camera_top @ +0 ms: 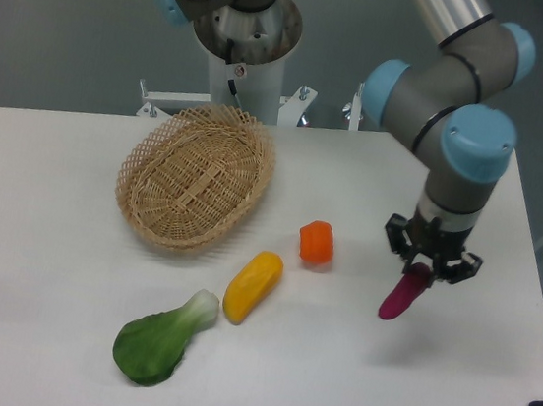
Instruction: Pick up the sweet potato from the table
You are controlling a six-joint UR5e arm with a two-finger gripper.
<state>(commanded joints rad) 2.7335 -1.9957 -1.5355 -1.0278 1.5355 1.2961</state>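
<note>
Colours on and around the white table

Taking the woven basket as landmark: it is pale straw-tan with an open lattice weave. Just to its lower right sits an orange blocky vegetable; below that corner lies a yellow oblong vegetable, and further down a leafy green, dark green with a whitish stem. Far right of the basket, the magenta-purple sweet potato hangs in the black gripper. The arm is grey with light-blue caps.
</note>
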